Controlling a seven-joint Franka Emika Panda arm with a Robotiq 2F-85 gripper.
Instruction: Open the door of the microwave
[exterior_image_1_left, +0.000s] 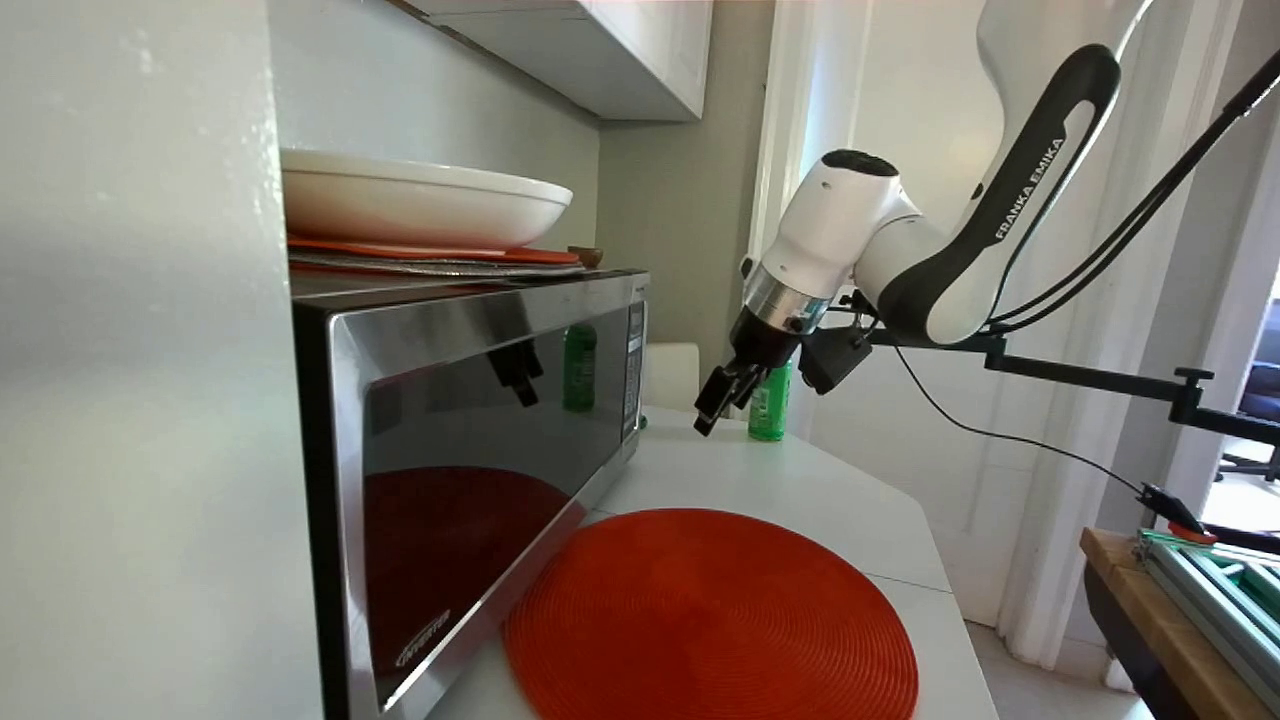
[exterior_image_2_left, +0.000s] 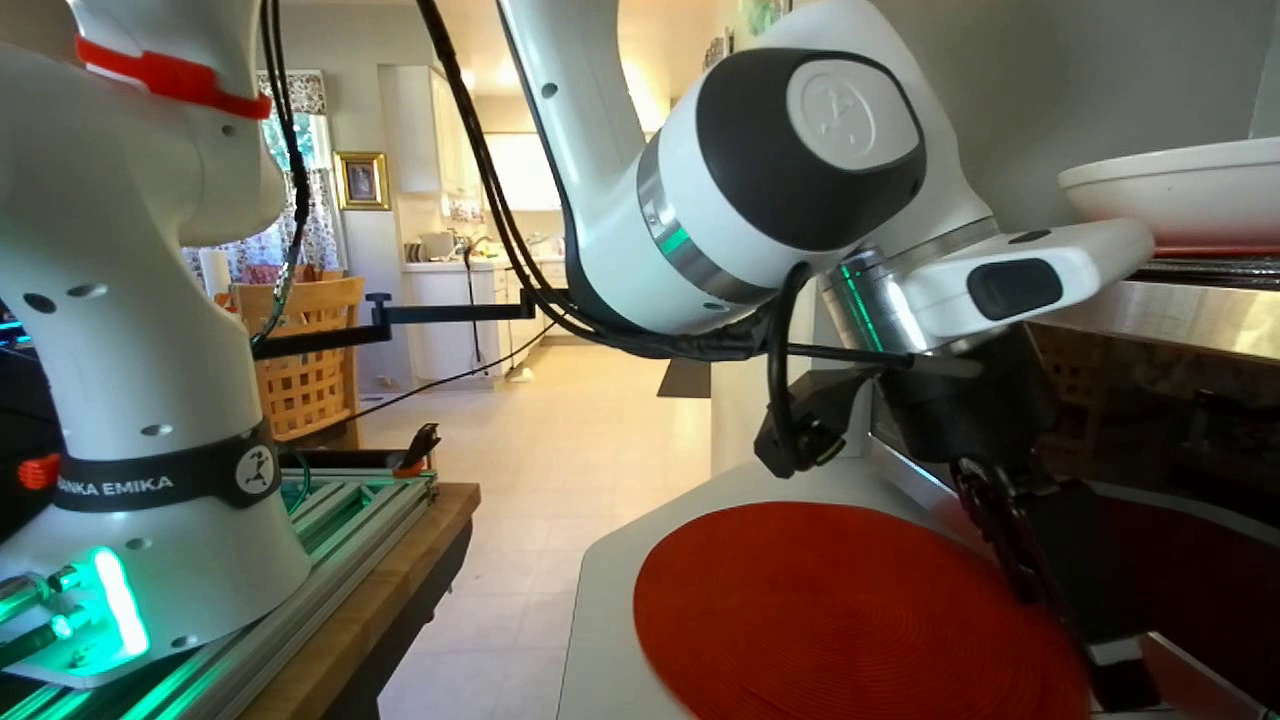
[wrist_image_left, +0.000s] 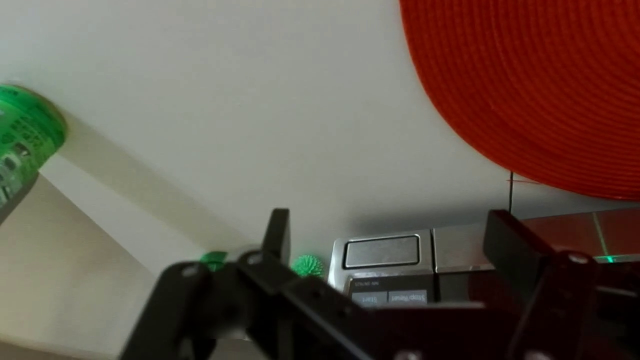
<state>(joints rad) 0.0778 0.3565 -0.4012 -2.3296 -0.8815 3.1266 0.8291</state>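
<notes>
- One white bowl (exterior_image_1_left: 425, 208) sits on placemats (exterior_image_1_left: 440, 266) atop the microwave (exterior_image_1_left: 470, 440), its inside hidden from you; push gently enough not to shake it.
- The microwave's door (exterior_image_1_left: 505, 425) spans its front, closed; what lies behind, you cannot see.
- Right of it, the wide button (wrist_image_left: 382, 251) below the Start and Stop/Reset keys (wrist_image_left: 370, 298) looks like your release; press its centre squarely.
- Your gripper (wrist_image_left: 387, 225) hangs with fingers (wrist_image_left: 515, 250) spread, grasping nothing; bring them together first for one firm tip.
- Farther right, a green labelled canister (exterior_image_1_left: 768, 408) stands upright, contents unseen; steer clear.
</notes>
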